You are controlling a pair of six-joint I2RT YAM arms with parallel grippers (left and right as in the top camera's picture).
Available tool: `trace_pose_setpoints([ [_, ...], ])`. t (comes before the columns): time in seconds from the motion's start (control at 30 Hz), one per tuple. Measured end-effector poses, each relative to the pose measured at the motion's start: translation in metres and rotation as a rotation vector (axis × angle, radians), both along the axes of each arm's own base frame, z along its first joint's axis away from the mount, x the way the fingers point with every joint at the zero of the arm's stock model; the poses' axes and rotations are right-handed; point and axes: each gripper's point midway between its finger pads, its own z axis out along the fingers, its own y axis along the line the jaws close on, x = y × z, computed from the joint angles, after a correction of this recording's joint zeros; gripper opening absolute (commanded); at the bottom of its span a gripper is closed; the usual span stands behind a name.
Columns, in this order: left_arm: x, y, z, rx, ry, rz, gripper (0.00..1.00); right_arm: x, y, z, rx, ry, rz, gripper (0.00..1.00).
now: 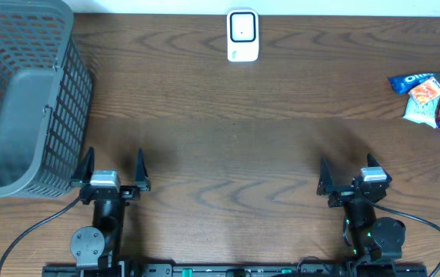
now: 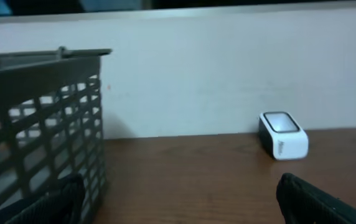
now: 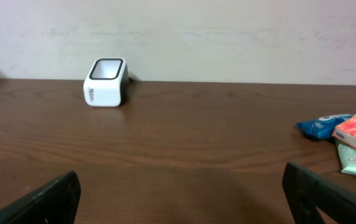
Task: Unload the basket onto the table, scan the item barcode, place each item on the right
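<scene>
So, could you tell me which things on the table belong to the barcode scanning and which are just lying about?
For the job:
- white scanner, at the far edge
- pile of snack packets, far right, likely the items to scan

Just lying about:
- grey basket, far left, with no evident part in the scanning itself

Not much for you to read here, tbh. The only wording you can actually make out is "OREO" in white letters on the blue packet (image 1: pixel 421 80), over by the right edge of the desk (image 1: pixel 228 138) toward its far corner. The white scanner (image 3: pixel 103 83) at the far edge has small lettering on its side, way too blurry to read. Same with the orange pack (image 1: pixel 426 91): the print is too tiny.
</scene>
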Motion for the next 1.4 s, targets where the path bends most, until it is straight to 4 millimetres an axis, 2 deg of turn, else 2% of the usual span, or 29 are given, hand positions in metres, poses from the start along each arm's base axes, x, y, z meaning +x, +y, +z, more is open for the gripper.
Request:
trace_pose_setpoints([
  [0.1, 0.001, -0.003, -0.018, 0.033, 0.072, -0.014, 0.98, 0.0, 0.0, 0.0, 0.0, 0.0, 0.0, 0.99],
  [0.2, 0.001, -0.001, -0.048, 0.014, 0.196, -0.004, 0.98, 0.0, 0.0, 0.0, 0.0, 0.0, 0.0, 0.99],
  [0.27, 0.001, 0.005, -0.053, -0.02, 0.22, 0.03, 0.98, 0.0, 0.0, 0.0, 0.0, 0.0, 0.0, 0.99],
  [0.6, 0.0, 0.021, -0.054, -0.15, 0.232, 0.122, 0.98, 0.0, 0.0, 0.0, 0.0, 0.0, 0.0, 0.99],
  [1.4, 0.0, 0.02, -0.054, -0.077, 0.233, 0.114, 0.98, 0.0, 0.0, 0.0, 0.0, 0.0, 0.0, 0.99],
])
